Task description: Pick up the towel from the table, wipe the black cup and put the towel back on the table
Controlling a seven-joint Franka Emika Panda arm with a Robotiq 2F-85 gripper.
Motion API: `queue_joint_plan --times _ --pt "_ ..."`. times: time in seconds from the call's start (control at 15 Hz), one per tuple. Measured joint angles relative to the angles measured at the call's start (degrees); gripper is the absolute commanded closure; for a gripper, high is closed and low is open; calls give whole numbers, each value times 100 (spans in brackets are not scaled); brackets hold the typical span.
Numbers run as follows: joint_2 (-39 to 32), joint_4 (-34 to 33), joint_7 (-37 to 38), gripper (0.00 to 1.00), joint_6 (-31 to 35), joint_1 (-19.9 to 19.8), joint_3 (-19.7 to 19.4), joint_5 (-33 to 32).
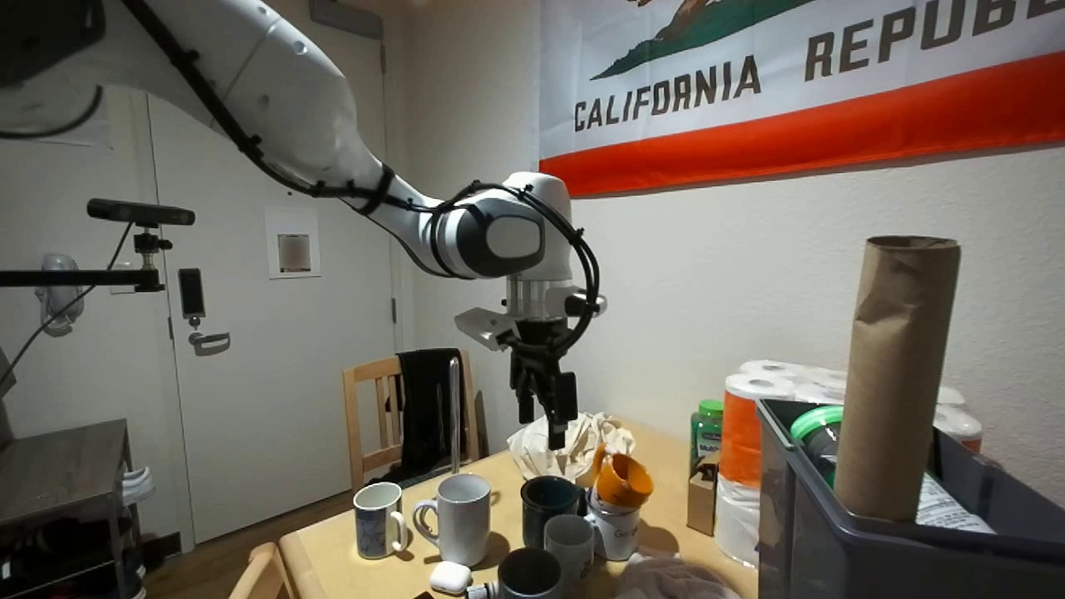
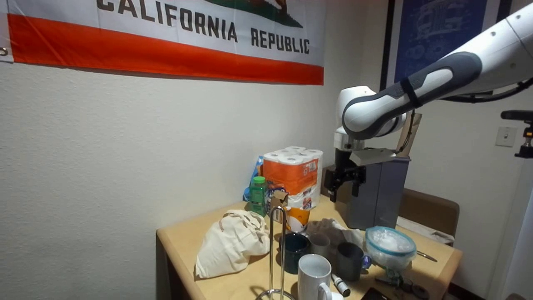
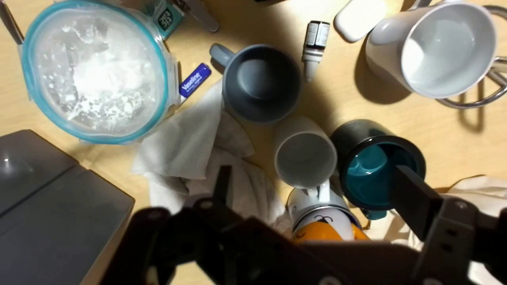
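Observation:
The towel is a crumpled greyish-white cloth [image 3: 245, 186] on the table. It shows in both exterior views [image 1: 670, 578] [image 2: 329, 228], partly cut off at the bottom of one of them. The black cup [image 3: 358, 130] has a teal inside and stands upright beside a small grey-white mug; it also shows in both exterior views [image 1: 547, 509] [image 2: 295, 254]. A separate dark grey mug [image 3: 261, 83] stands near the towel. My gripper [image 3: 313, 170] is open and empty, pointing down well above the table in both exterior views [image 1: 542, 428] [image 2: 344, 196]. One finger covers part of the black cup in the wrist view.
Grey-white mug [image 3: 305, 158], orange cup [image 1: 624, 481] stacked in a mug, tall white mug [image 2: 314, 277] and metal stand [image 2: 271, 250] crowd the middle. Cream bag [image 2: 233, 246], paper roll pack [image 2: 291, 179], grey bin [image 2: 372, 193] and teal-lidded container [image 2: 391, 246] surround them.

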State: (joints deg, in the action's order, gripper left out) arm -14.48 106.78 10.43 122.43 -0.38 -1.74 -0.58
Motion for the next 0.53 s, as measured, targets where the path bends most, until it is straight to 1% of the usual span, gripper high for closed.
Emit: queue_joint_plan --times 0.33,0.53 --pt "-734 -503 4 0 110 -173 -240 4" --pt "-1097 -773 6 0 168 -290 -292 43"
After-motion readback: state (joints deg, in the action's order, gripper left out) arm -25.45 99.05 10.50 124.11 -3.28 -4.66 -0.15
